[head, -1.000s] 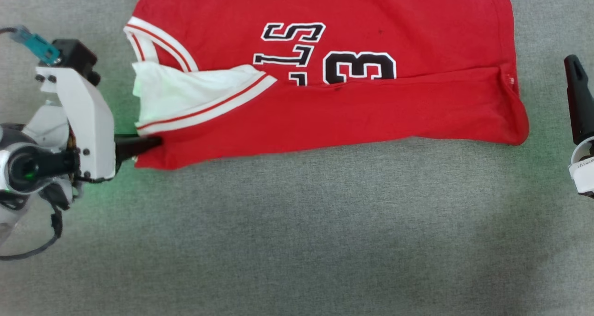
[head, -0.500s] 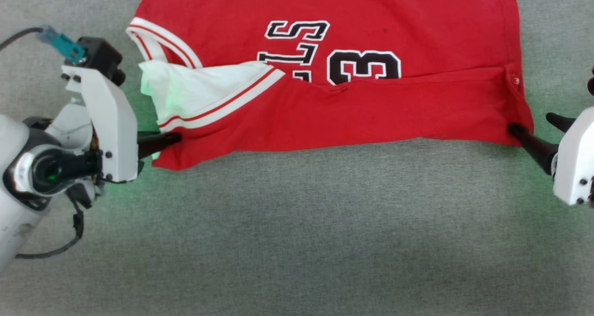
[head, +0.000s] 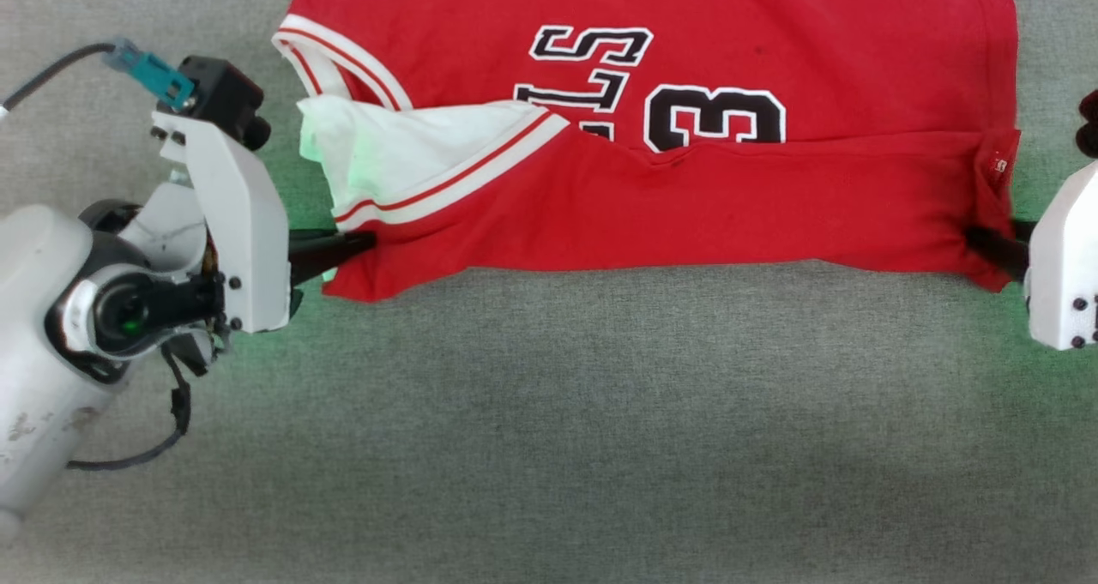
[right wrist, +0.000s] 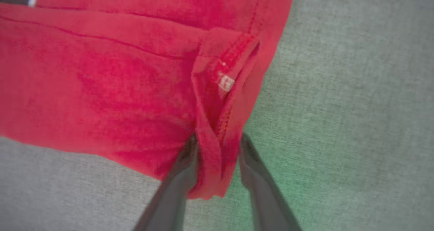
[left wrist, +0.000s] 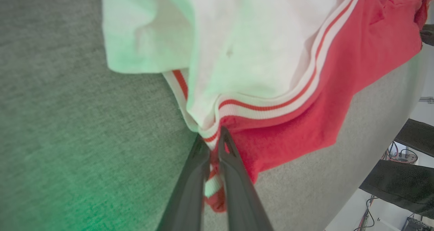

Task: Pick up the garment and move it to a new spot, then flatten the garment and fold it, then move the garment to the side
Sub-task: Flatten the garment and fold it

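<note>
1. a bright red sports jersey [head: 652,189] lies spread on a grey felt-covered worktop [head: 549,447], at the far side of the head view, with its collar end to the robot's left and its hem end to the right.
2. its near long edge is doubled back over the front, hiding the lower part of the black, white-outlined lettering [head: 652,95]. white lining [head: 403,151] and striped trim [head: 455,181] show at the sleeve opening.
3. the left pincer [head: 360,243] is pressed together on the near left corner. in the left wrist view its fingers [left wrist: 237,190] pinch striped trim and red cloth.
4. the right pincer [head: 986,245] is at the near right corner. in the right wrist view its fingers [right wrist: 169,197] stand partly apart on either side of the bunched hem. whether they squeeze it firmly cannot be told.
5. judged from this, flattening looks still under way and the doubled-back edge is not a finished fold. the folds and the move to the side look still to come.
</note>
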### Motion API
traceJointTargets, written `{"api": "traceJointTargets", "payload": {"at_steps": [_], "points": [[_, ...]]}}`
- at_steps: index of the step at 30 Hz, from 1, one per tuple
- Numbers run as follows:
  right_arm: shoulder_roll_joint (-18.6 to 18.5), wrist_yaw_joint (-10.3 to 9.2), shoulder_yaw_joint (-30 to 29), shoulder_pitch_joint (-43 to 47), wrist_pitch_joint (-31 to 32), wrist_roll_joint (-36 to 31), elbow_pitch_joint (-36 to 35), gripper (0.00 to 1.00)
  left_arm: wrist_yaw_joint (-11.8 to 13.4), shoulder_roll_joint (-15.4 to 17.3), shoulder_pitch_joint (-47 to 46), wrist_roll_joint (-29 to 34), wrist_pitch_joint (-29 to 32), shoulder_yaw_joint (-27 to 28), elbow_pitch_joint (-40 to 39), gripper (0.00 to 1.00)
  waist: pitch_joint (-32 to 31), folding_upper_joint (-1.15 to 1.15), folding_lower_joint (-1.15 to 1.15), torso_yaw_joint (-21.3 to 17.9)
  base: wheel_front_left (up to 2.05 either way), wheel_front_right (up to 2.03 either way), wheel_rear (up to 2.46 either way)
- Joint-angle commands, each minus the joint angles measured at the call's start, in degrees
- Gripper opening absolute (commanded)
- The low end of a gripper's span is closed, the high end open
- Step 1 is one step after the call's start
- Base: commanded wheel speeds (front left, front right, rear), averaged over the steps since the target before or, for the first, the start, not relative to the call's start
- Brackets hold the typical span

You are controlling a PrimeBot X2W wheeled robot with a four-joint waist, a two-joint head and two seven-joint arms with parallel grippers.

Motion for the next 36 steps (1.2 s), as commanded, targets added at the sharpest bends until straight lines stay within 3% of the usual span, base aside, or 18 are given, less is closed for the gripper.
{"api": "traceJointTargets", "payload": {"at_steps": [1,10,24,33,34,35,36], "points": [[0.1,-0.05,0.6,1.1,-0.4,0.4,1.1,0.00,-0.4,-1.3,2.0,-0.3,0.2,-1.3,0.5,0.00,-0.4,0.00,0.00,0.1,0.00,0.00,0.00],[-1.2,-0.05,1.1,3.4,-2.9,2.7,0.3,0.00,-1.0,3.5,7.6,-2.2,-5.3,1.6,-4.0,0.00,-2.9,0.00,0.00,0.1,0.00,0.00,0.00],[-9.1,-0.05,-0.4,15.6,-1.7,8.5,-8.2,0.00,0.8,12.7,22.4,-7.6,-13.9,4.2,-22.1,0.00,-5.3,0.00,0.00,1.0,0.00,0.00,0.00],[-9.2,-0.05,-3.7,19.2,-2.0,9.5,-10.5,0.00,1.5,15.1,26.1,-7.3,-16.0,4.0,-27.4,0.00,-5.2,0.00,0.00,0.8,0.00,0.00,0.00],[-8.9,-0.05,-4.1,19.1,-2.5,9.1,-10.6,0.21,1.6,15.0,26.0,-6.9,-16.7,4.3,-27.1,0.00,-5.3,0.00,0.00,0.8,0.00,0.00,0.00],[-8.6,-0.05,-4.6,19.3,-2.9,8.7,-10.4,0.53,1.8,14.6,25.9,-6.9,-17.4,4.6,-26.7,0.04,-5.5,0.00,0.00,0.9,0.00,0.00,0.00],[-8.6,-0.05,-4.8,19.7,-3.1,8.4,-10.5,0.78,1.7,14.2,26.0,-7.1,-17.8,4.8,-26.5,0.20,-5.7,0.00,0.00,1.0,0.00,0.00,0.00]]}}
